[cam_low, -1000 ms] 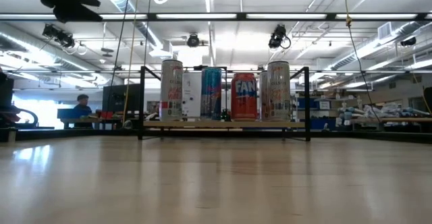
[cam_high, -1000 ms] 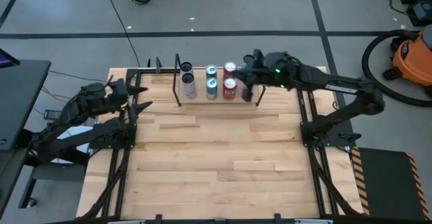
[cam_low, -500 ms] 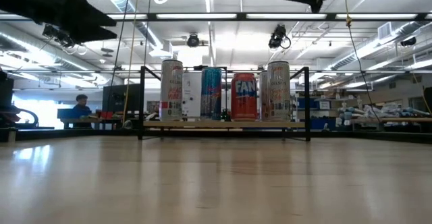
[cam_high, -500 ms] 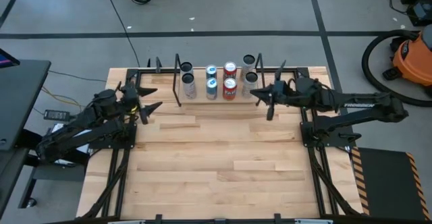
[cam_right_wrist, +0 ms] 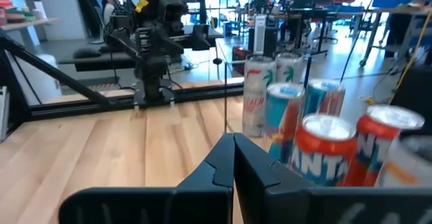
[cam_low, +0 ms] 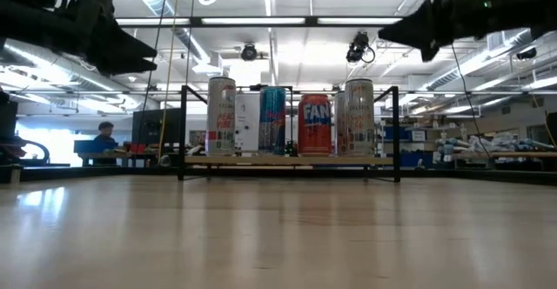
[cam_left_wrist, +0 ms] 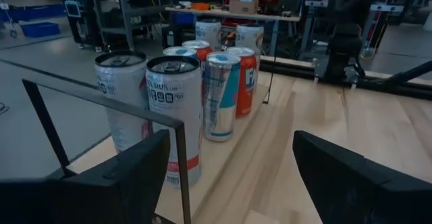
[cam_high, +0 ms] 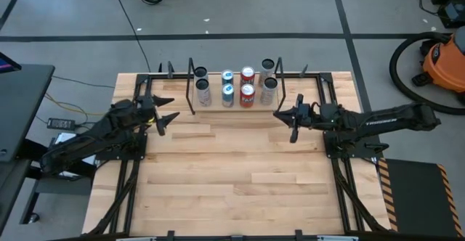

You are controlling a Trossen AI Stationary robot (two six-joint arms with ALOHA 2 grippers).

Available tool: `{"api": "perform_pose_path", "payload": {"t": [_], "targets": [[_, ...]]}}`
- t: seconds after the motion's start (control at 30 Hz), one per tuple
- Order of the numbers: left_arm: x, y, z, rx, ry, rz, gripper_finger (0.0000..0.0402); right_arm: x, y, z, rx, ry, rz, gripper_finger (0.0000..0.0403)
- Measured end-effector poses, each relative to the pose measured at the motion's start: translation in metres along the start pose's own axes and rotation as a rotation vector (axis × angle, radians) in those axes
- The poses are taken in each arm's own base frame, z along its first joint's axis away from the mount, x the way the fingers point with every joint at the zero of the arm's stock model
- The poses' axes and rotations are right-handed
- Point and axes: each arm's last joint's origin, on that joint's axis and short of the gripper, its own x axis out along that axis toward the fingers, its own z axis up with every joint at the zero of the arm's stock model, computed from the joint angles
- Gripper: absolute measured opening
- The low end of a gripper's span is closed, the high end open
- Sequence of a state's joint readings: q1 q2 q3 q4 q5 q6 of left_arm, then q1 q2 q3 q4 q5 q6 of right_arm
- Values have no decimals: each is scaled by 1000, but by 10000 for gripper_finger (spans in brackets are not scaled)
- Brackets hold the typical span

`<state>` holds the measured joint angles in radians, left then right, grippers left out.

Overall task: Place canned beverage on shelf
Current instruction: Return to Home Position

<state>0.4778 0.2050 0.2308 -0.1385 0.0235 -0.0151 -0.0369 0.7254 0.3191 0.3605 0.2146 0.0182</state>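
At the table's (cam_high: 232, 176) 12 o'clock edge, seen from above, you've got the shelf (cam_high: 216, 104). It's a light wood board btwn two thin black end frames, long axis running 9 to 3, open side toward 6.

Left gripper (cam_high: 166, 109) hangs off the shelf's 9 o'clock end, near but apart. Its fingers are spread wide w/ nothing btwn them. Right gripper (cam_high: 282, 115) hangs near the 3 o'clock end, by the corner toward 6, fingers pressed together & holding nothing.

On the board you have eight cans, all upright, tops up. They stand in two rows of four, w/ same-colour pairs lined up 12 to 6. From 9 to 3: white cans (cam_high: 203, 88), blue cans (cam_high: 228, 92), red cans (cam_high: 247, 93), white-pink cans (cam_high: 270, 83).

Writing: the front red can reads "FAN" in the low view & "ANTA" in the right wrist view. The front white can at the 9 end shows letters ending "LSIUS". Other print is too small to read.
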Motion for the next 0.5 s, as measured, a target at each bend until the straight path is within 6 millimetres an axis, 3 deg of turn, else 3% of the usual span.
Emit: {"api": "perform_pose_path", "payload": {"t": [0.2, 0.5], "targets": [[4, 0, -15, 10, 35, 2, 315, -6, -1, -30, 46, -14, 4, 10], [10, 1, -38, 34, 57, 1, 315, -11, -3, -50, 43, 0, 3, 10]]}}
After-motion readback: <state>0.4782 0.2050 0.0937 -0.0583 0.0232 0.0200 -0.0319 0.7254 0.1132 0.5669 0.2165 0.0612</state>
